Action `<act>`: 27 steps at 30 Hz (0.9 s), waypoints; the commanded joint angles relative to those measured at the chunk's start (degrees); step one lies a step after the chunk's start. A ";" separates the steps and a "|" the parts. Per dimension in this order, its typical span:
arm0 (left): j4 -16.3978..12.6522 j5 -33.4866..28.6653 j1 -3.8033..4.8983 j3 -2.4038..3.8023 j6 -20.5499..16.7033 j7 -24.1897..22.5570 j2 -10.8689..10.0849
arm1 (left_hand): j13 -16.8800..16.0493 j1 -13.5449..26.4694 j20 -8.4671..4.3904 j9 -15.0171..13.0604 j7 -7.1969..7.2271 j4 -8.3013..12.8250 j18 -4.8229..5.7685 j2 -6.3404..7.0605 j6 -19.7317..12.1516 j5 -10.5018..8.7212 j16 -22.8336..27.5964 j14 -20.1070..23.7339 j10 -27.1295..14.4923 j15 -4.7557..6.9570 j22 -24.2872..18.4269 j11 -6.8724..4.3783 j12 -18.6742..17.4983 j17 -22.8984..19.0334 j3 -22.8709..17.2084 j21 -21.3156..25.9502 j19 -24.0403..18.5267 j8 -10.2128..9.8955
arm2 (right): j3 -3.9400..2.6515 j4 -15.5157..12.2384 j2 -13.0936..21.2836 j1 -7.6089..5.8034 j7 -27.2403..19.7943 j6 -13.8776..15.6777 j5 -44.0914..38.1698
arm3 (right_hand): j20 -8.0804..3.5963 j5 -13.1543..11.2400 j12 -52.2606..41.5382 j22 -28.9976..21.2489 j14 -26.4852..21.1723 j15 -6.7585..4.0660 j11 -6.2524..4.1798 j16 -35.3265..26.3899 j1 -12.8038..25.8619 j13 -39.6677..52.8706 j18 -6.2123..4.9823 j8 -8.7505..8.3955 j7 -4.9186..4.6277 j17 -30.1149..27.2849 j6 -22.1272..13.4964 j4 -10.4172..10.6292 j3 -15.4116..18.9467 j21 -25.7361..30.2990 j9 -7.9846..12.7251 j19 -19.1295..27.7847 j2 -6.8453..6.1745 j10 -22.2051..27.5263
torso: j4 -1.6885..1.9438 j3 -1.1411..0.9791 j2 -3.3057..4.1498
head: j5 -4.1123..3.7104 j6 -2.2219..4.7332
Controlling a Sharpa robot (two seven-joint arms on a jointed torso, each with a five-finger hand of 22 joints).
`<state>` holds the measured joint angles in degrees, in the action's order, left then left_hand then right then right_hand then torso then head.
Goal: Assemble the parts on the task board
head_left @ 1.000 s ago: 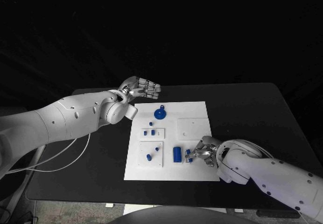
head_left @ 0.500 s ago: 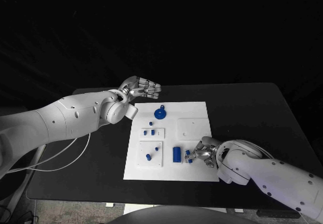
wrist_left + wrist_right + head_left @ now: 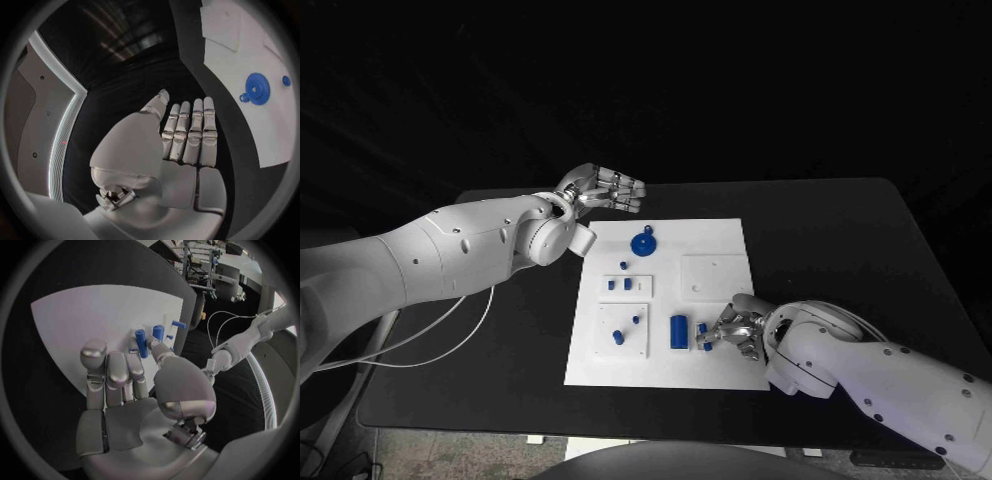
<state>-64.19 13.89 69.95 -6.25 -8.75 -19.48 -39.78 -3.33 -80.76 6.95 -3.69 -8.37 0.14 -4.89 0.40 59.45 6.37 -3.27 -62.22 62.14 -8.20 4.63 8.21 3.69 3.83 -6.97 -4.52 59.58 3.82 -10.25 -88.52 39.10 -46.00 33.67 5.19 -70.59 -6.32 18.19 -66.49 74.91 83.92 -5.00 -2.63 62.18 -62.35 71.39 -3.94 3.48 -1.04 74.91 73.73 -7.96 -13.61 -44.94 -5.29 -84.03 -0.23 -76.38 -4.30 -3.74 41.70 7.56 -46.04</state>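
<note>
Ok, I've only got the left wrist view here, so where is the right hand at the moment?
Observer: The right hand is low over the task board, at its near right corner.
Operator: Holding anything?
Observer: A blue part sits right at its fingertips. I cannot tell whether it is gripped.
Operator: And where's my left hand relative to the board?
Observer: The left hand is off the board, beyond its far left corner.

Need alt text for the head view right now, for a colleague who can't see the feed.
The right hand reaches over the near right part of the white task board, fingertips at a small blue part beside a blue cylinder. The left hand hovers, holding nothing, off the board's far left corner, near a blue gear.
</note>
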 commanded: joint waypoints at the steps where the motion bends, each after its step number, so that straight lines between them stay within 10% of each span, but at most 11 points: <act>1: -0.13 0.17 0.06 0.03 0.87 -0.23 0.06 | 0.00 0.10 0.47 0.02 0.14 -0.33 0.18 -0.24 -0.35 0.09 -0.24 0.37 -0.52 -0.08 -0.09 0.03 -0.10 0.02 0.15 0.04 0.01 -0.15 | 0.04 -0.02 -0.19 0.10 -0.97 -0.99 0.24 | -0.31 -1.08 0.37 5.04 0.86 -0.34 -0.22 -0.26 0.72 -0.07 0.60 0.17 -0.07 1.35 0.28 0.67 0.65 0.47 0.03 -2.72 -0.18 -0.01 | -0.02 0.01 0.01 | -0.06 0.04; 11: -0.15 0.17 0.06 0.03 0.89 -0.14 0.04 | 0.00 0.13 0.48 0.02 0.13 -0.44 0.18 -0.23 -0.38 0.11 -0.24 0.37 -0.56 -0.08 -0.09 0.05 -0.11 0.02 0.17 0.05 0.00 -0.16 | 0.04 0.24 -0.28 0.10 -1.67 -0.96 0.81 | -0.15 -11.18 1.13 5.06 0.59 -0.19 0.18 -0.73 0.45 -0.72 0.26 0.19 -0.60 1.27 -0.17 6.30 6.76 0.69 0.27 -2.62 -1.78 0.70 | 0.03 0.01 0.01 | -0.11 0.01; 27: -0.14 0.18 0.06 0.03 0.93 -0.02 0.07 | -0.01 0.15 0.48 0.02 0.14 -0.54 0.18 -0.23 -0.39 0.13 -0.24 0.37 -0.56 -0.09 -0.10 0.05 -0.10 0.02 0.19 0.05 0.01 -0.15 | 0.04 0.52 0.18 0.10 -2.75 -1.18 1.13 | -0.09 -11.32 1.21 5.00 0.49 -0.15 0.28 -1.01 -1.39 -1.02 0.12 0.18 -0.67 1.25 -0.35 8.95 6.96 1.03 0.20 -2.56 -3.19 0.97 | 0.02 -0.01 0.01 | -0.05 0.07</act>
<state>-64.21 13.90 69.95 -6.25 -8.65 -19.29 -39.79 -3.33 -80.76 6.94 -3.69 -8.37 -0.04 -4.89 0.40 59.45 6.37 -3.27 -62.22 61.94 -8.20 4.58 8.42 3.69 3.83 -6.79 -4.52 59.58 3.82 -10.22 -87.92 39.20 -45.96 32.63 5.12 -70.00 -6.32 6.88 -65.65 74.91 83.89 -4.96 -2.45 61.40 -63.54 70.43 -3.94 3.67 -1.34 74.90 73.43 0.87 -6.50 -44.06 -5.08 -84.03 -3.36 -75.75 -4.28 -3.74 41.70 7.54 -45.98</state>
